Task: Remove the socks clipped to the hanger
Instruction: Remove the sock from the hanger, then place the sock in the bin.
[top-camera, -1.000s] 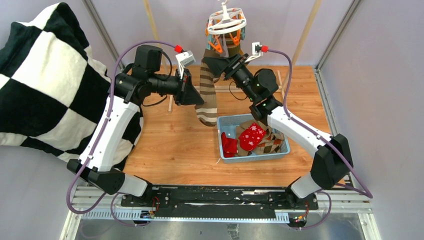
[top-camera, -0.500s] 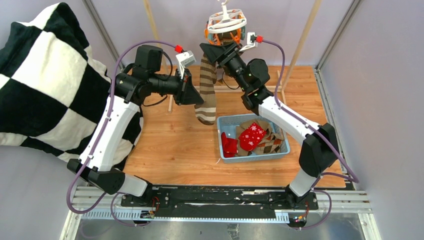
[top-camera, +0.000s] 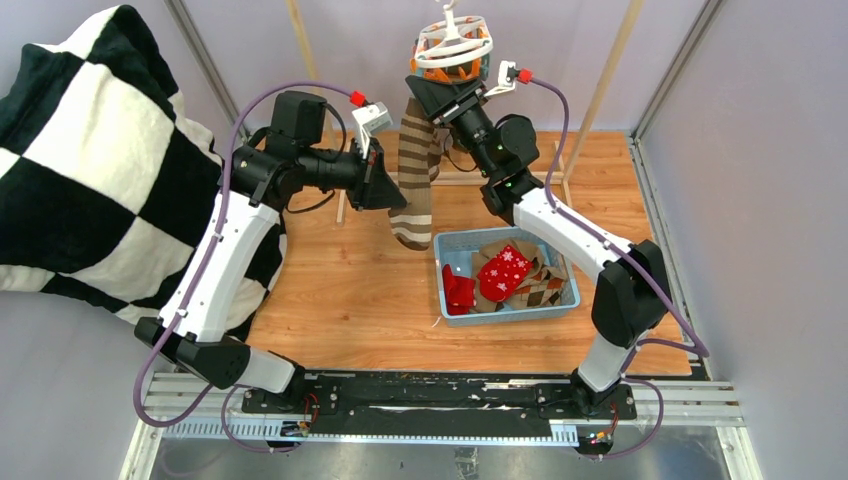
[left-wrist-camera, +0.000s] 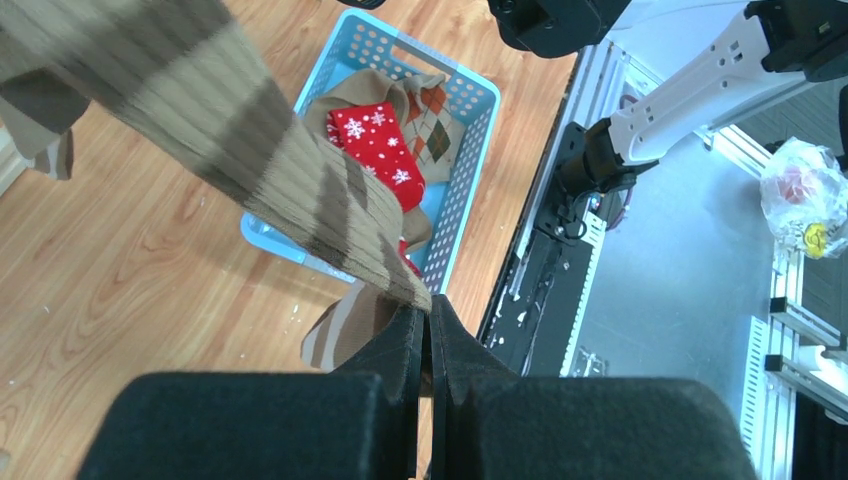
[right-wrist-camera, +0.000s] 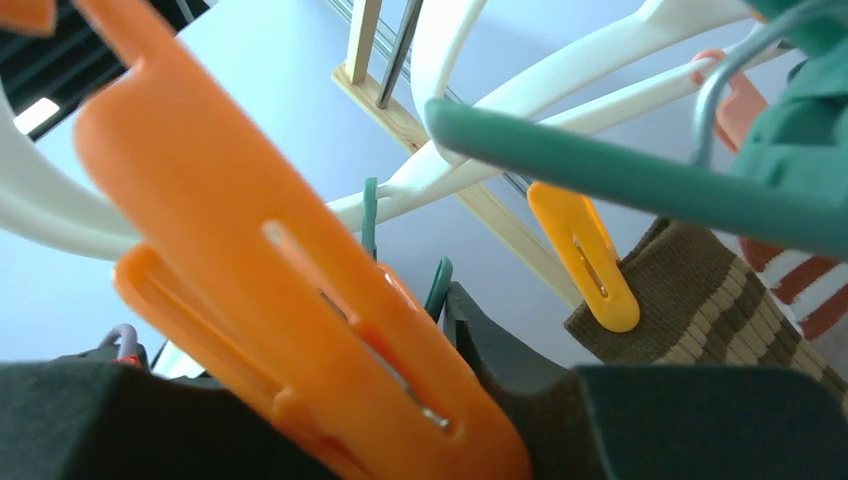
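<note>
Well, the left gripper (left-wrist-camera: 425, 322) is clamping tight on the striped sock (top-camera: 412, 165) dangling from the hanger (top-camera: 455, 40). Up there the right gripper (top-camera: 425, 90) is straddling an orange clothespin (right-wrist-camera: 300, 290); whether it is squeezing, I cannot tell. Teal pegs (right-wrist-camera: 640, 170) are crowding it. Below, loose socks (top-camera: 505, 272) are lying in the blue basket (top-camera: 510, 312).

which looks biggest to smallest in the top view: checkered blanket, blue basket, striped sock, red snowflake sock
1. checkered blanket
2. blue basket
3. striped sock
4. red snowflake sock
The striped sock hangs nearer the camera: rank unsure.
</note>
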